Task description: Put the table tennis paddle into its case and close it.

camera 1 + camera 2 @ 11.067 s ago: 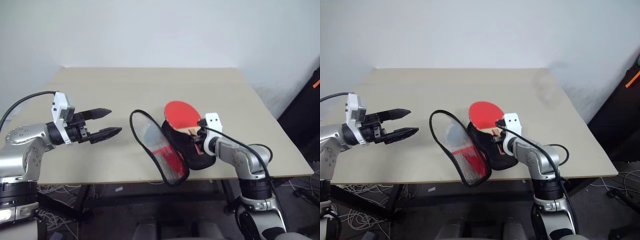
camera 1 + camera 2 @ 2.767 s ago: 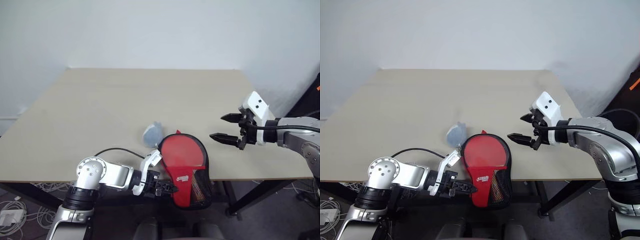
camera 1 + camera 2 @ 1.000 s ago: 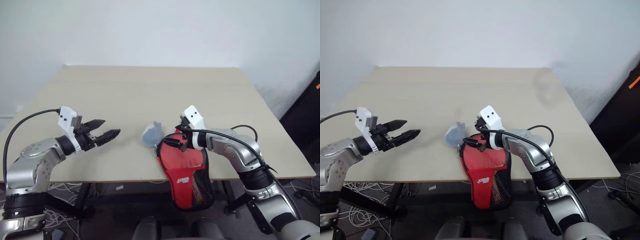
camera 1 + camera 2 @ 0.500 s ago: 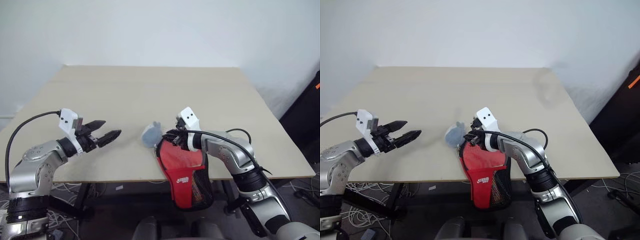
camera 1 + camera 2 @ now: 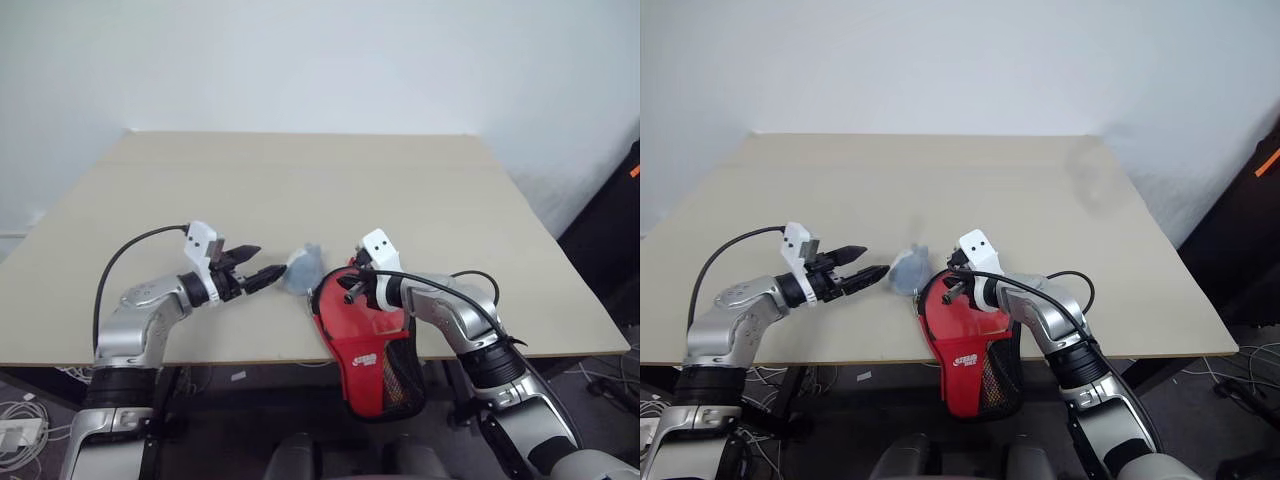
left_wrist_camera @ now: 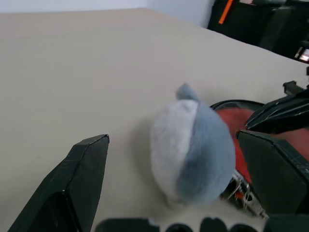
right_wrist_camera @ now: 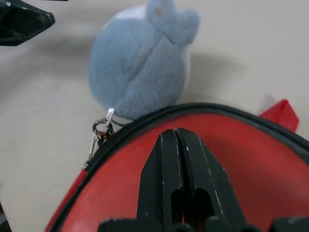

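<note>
- The right gripper (image 7: 176, 140) is seen with its fingers pressed together, resting on the red face of the case (image 5: 365, 325); nothing is seen gripped between them.
- The left gripper (image 5: 262, 266) is held with jaws spread, just left of a grey-blue plush charm (image 6: 193, 150).
- A white logo is printed on the case; its lettering cannot be read.
- The case lies at lower centre, overhanging the table (image 5: 300, 180) edge, black mesh pocket downward.

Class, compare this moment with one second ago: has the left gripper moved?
Yes. The left gripper has swung in toward the grey plush charm by the case; its open fingers now point toward the charm from just left of it.
</note>
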Robot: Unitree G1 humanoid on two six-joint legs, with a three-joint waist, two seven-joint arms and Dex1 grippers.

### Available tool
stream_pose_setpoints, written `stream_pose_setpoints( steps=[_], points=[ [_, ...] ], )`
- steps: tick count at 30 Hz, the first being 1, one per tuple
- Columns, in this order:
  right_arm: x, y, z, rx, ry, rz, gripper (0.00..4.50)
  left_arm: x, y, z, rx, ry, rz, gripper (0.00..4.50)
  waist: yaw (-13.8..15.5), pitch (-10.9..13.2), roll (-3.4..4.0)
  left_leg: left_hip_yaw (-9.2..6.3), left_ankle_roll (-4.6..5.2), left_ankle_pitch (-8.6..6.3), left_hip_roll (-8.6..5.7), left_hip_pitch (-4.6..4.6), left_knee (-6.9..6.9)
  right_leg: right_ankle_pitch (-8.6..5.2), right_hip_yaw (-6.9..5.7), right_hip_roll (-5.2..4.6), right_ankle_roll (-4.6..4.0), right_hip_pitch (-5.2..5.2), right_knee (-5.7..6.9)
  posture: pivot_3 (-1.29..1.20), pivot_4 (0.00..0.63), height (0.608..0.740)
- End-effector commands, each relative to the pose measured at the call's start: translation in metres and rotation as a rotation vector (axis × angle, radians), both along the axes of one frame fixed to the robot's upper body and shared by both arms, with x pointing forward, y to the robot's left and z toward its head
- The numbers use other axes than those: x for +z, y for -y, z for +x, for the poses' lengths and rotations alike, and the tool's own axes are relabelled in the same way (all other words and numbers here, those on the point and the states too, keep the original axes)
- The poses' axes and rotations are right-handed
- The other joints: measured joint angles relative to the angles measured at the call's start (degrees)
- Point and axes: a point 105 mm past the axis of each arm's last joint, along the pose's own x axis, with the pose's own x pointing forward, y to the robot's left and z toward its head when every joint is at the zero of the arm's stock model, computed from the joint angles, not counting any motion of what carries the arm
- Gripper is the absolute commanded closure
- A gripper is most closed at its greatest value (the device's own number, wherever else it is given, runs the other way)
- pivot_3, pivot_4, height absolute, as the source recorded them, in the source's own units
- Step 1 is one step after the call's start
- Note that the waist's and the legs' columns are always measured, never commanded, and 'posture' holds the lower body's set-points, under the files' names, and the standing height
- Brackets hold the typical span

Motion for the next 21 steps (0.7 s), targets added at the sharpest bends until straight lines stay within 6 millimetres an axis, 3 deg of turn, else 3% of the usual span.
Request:
stream_pose_setpoints(
  steps=[1,12,21],
  points=[
    [-0.002,0.0,-0.001,0.008,0.011,0.0,4.49,0.011,0.006,0.008,-0.019,0.049,0.002,0.0,0.0,0.0,0.0,0.0,0.0,0.0,0.0,0.0,0.0,0.0,0.0,0.0,0.0,0.0,0.0,0.0,0.0,0.74],
    [-0.022,0.001,-0.007,0.013,-0.038,-0.019,4.49,0.006,0.017,0.028,-0.004,0.026,-0.066,0.0,0.0,0.0,-0.01,-0.05,0.02,0.01,-0.02,0.01,0.04,0.0,0.0,0.01,0.01,0.06,-0.02,0.0,0.0,0.74],
    [-0.022,-0.001,-0.006,0.011,-0.042,-0.012,4.49,-0.007,0.033,0.034,-0.019,-0.024,-0.106,0.0,0.0,0.0,0.0,-0.09,0.03,0.01,-0.02,0.07,0.05,0.0,-0.01,0.03,0.01,0.13,-0.01,0.0,0.0,0.74]
  ],
)
